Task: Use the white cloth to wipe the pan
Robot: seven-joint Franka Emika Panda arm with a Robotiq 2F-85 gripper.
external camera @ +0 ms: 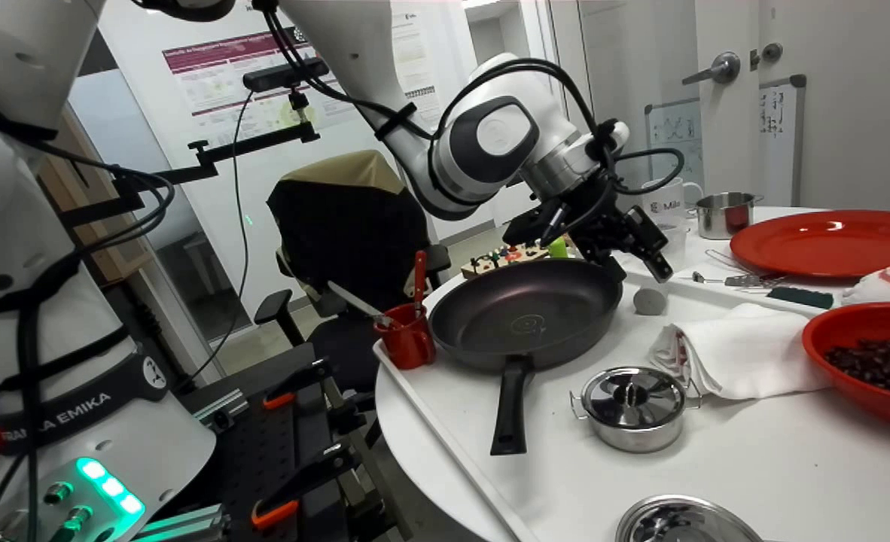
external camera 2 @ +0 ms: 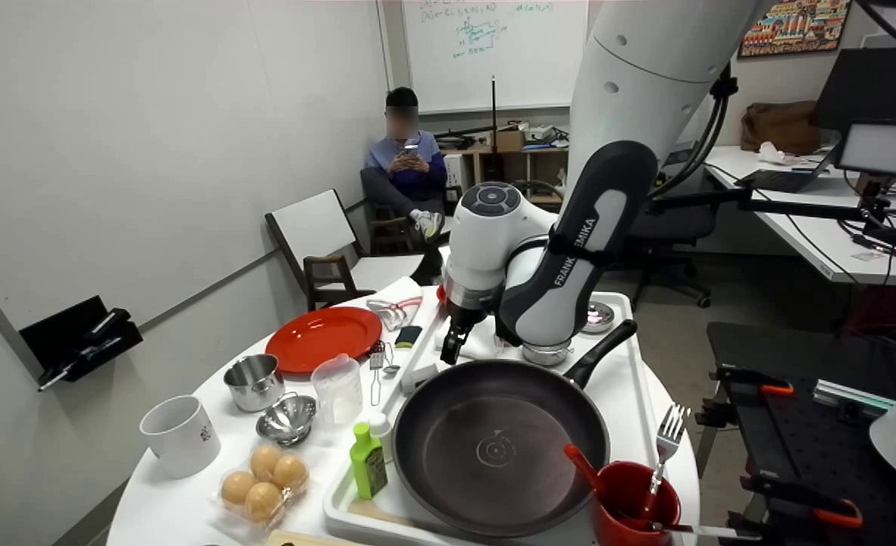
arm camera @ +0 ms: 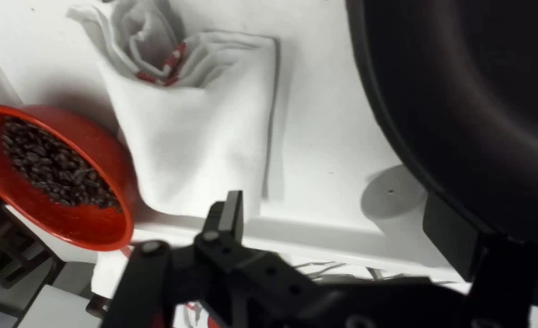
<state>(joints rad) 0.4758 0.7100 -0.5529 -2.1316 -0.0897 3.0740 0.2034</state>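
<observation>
The white cloth [external camera: 746, 350] lies folded on the white tray, a red stripe in its folds. It shows large in the wrist view [arm camera: 196, 132] and is partly hidden behind the arm in an exterior view [external camera 2: 482, 341]. The dark pan [external camera: 528, 320] rests on the tray, its inside bare [external camera 2: 501, 455]; its rim fills the right of the wrist view [arm camera: 469, 91]. My gripper [external camera: 637, 269] is open and empty at the pan's rim, beside the cloth. In the wrist view [arm camera: 342, 223] one finger is near the cloth's edge, the other against or beside the rim; contact is unclear.
A white object with a round grey end [arm camera: 392, 191] lies between the fingers' line and the tray. A red bowl of beans [external camera: 878, 361] touches or adjoins the cloth. A lidded steel pot [external camera: 633, 406], red mug with cutlery [external camera 2: 634, 500] and green bottle [external camera 2: 368, 462] surround the pan.
</observation>
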